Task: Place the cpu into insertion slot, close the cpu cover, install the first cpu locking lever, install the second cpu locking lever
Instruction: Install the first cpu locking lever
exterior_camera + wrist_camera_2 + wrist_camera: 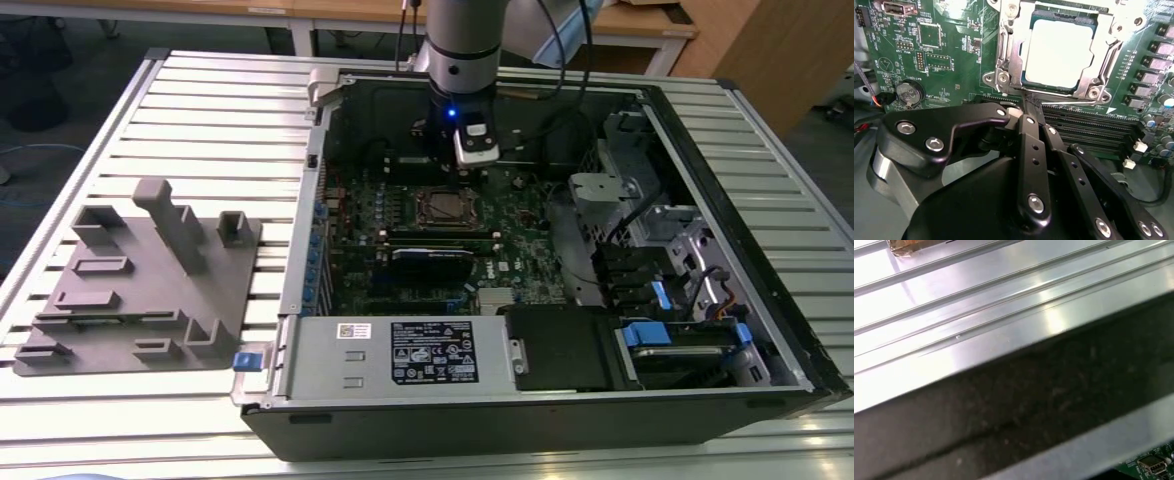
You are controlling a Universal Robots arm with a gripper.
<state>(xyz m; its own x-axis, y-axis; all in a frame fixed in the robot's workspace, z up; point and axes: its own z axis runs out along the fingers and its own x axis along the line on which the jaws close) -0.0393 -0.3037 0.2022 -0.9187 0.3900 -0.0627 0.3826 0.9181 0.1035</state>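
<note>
- the gripper point(1030, 102) is nearest us in the second wrist view. its two black fingers point(1034, 150) are drawn together at the tips, and we see nothing gripped between them.
- beside and beneath the fingers, the long black memory slots point(1089, 131) cross the green circuit board point(949, 75).
- right at the tips lies a thin silver locking lever point(1074, 104). its long axis runs crosswise to the fingers, along the socket's near edge and parallel to the memory slots. we cannot tell whether the tips touch it or hang just over it.
- straight ahead of the tips, just beyond the lever, the cpu cover point(1102, 67) lies flat as a silver frame around the chip.
- inside that frame the cpu point(1059, 47) rests in the insertion slot point(1050, 87), with its pale metal top showing through the opening. we judge the placing and the cover closing done.
- in the exterior view the arm point(461, 40) reaches down into the open computer case point(534, 420), and the socket lies just ahead of the tool.
</note>
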